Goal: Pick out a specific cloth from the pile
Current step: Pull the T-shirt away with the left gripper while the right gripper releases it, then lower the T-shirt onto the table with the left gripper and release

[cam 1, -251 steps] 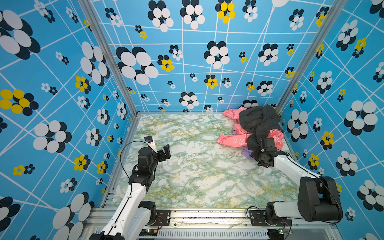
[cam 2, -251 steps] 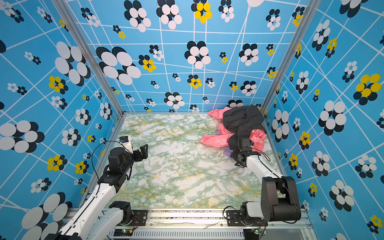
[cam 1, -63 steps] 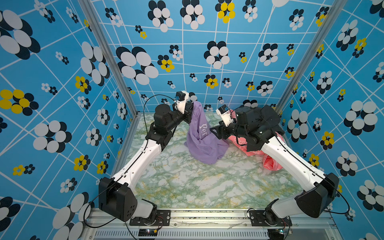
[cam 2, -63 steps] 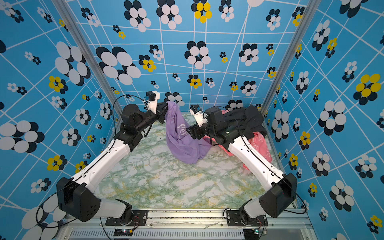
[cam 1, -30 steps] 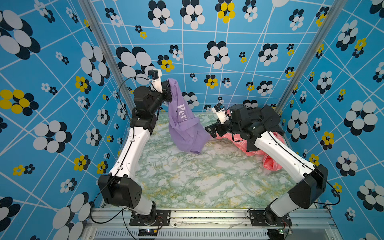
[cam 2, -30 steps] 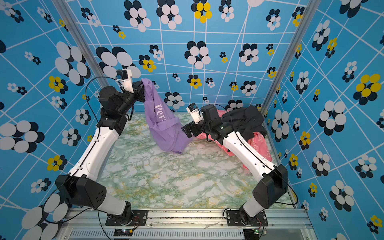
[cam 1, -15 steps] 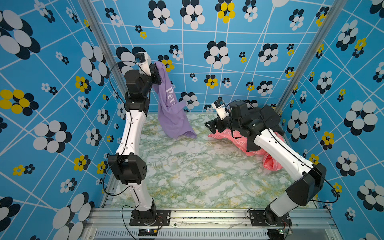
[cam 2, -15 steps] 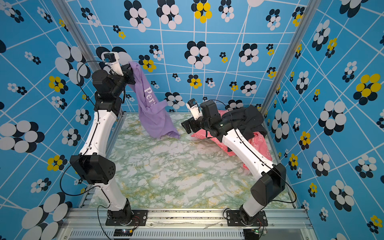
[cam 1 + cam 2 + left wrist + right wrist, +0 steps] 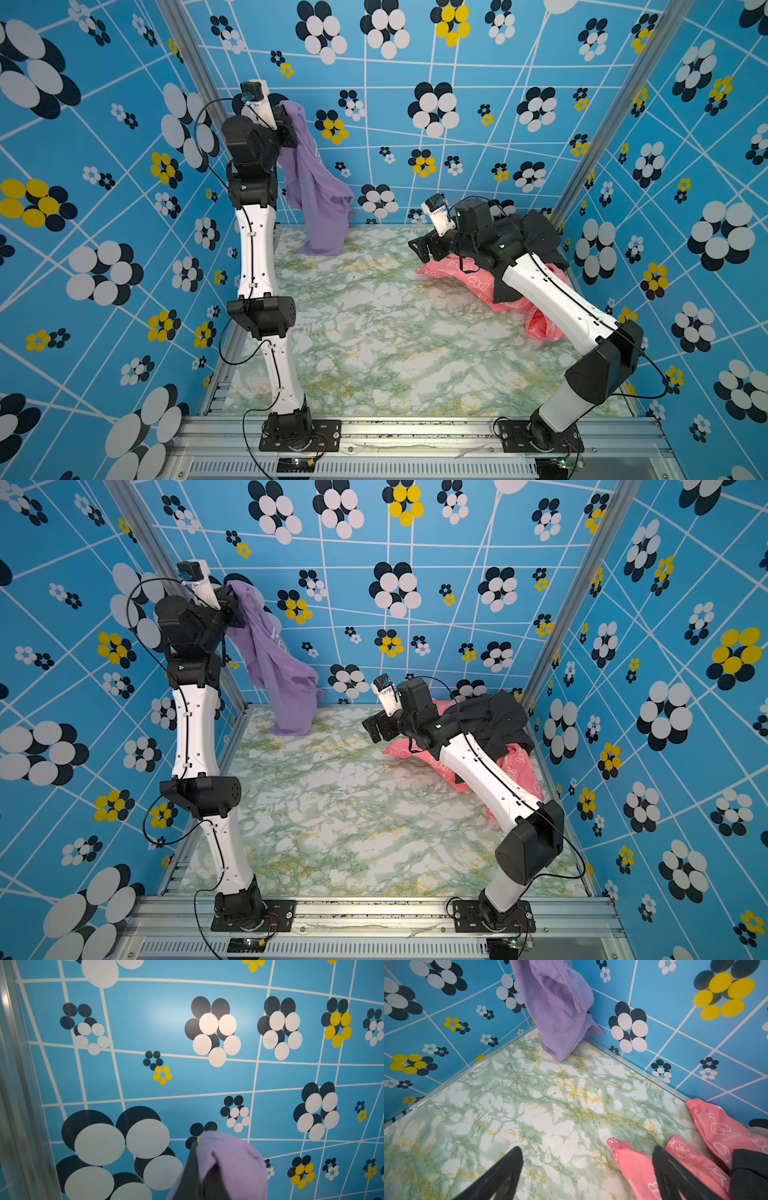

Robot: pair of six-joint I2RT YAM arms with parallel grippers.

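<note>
Left gripper (image 9: pixel 287 124) clamped on cloth (image 9: pixel 316 195), high up, well apart from pile (image 9: pixel 478 284); right gripper (image 9: pixel 420 249) jaws apart, empty, beside pile.

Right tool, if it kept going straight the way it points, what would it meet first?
Probably the bare table, short of the hanging cloth; the open right tool tilts downward, though depth is unclear.

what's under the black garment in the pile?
A pink garment with white prints, sticking out from under the black garment. Right arm covers part of both; anything else beneath is hidden.
</note>
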